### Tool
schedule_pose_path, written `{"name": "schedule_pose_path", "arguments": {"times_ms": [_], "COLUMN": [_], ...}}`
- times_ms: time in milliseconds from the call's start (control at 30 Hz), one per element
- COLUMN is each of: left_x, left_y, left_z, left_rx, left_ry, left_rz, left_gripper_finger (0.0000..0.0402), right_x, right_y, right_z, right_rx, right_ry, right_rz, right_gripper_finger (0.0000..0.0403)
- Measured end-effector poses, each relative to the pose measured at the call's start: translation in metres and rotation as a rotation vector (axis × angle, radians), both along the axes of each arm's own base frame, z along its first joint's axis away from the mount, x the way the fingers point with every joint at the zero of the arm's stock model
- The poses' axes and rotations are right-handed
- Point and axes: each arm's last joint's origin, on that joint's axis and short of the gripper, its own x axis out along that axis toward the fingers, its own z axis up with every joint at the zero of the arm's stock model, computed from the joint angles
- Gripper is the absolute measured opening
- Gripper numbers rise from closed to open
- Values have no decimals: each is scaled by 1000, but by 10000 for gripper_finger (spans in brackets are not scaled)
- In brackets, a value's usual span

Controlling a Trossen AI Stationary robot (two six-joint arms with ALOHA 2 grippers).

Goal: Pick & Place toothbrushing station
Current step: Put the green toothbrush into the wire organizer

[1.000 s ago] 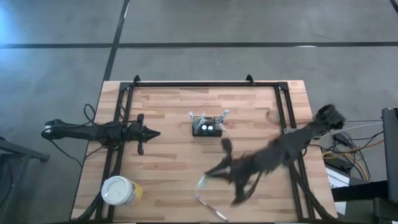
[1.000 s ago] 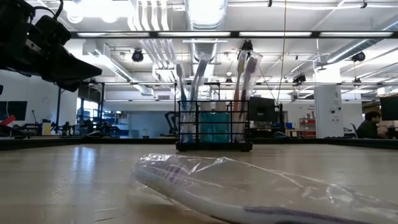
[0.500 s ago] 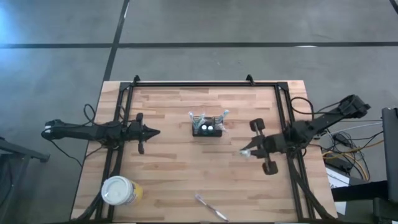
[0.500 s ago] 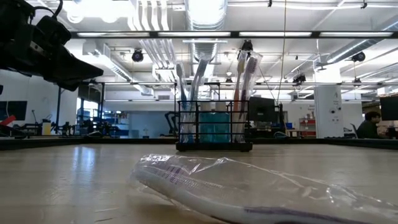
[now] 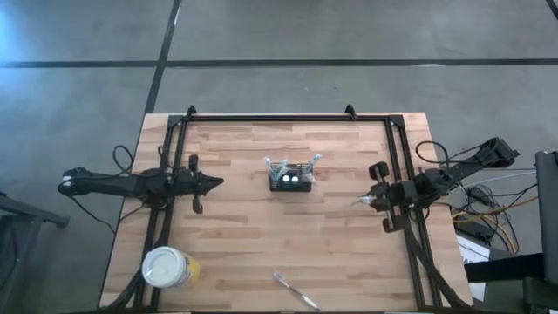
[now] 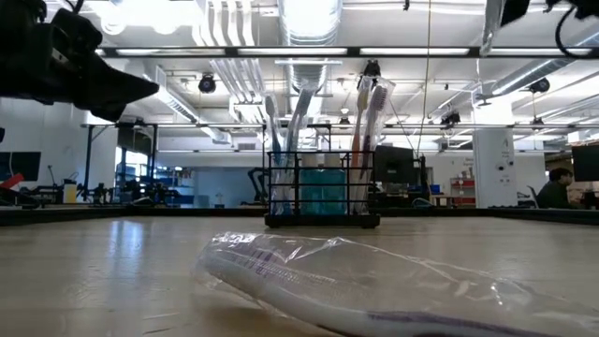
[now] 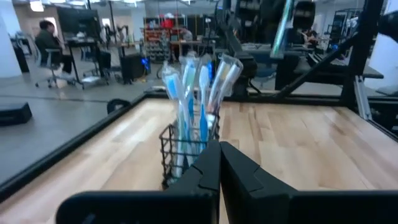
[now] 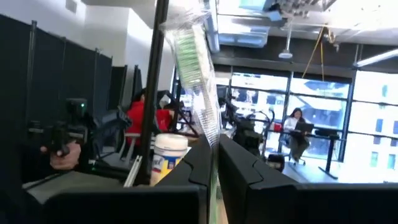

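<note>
At desk centre: station [image 5: 290, 177], a black slatted holder, stands upright with wrapped brushes [image 7: 198, 81] in it, untouched by either arm.
Right hand: [image 5: 370, 200] well to the right of the station, near the desk's right rail, pinched on a wrapped brush [image 8: 194, 62] that juts up past its fingers.
Left hand: [image 5: 215, 183] well to the left of the station, pointed at it, fingers pressed together, holding nothing.
Loose brush: [image 5: 294, 290] lies in its wrapper on the desk [image 5: 235, 244], well in front of the station.
Cup: [image 5: 166, 267] front-left of the station, well apart.
Risk 1: held brush appears gripped by its thin film; it could slip or swing on the way to the station.
Risk 2: slots already crowded; a skewed entry could snag wrappers or tip the light holder.
</note>
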Motion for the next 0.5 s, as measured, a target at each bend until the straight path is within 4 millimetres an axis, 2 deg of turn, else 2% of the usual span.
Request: {"name": "schedule_pose_path", "arguments": {"times_ms": [233, 500], "left_x": [0, 0], "left_y": [0, 0], "left_z": [5, 5], "left_rx": [-6, -45], "left_ry": [-52, -60], "left_rz": [1, 1], "left_gripper_finger": [5, 5], "right_x": [-14, -16], "right_y": [-14, -20], "right_z": [-28, -54], "right_rx": [70, 153], "right_ry": [-5, 73], "right_rz": [-60, -124], "right_gripper_finger": [11, 11]}}
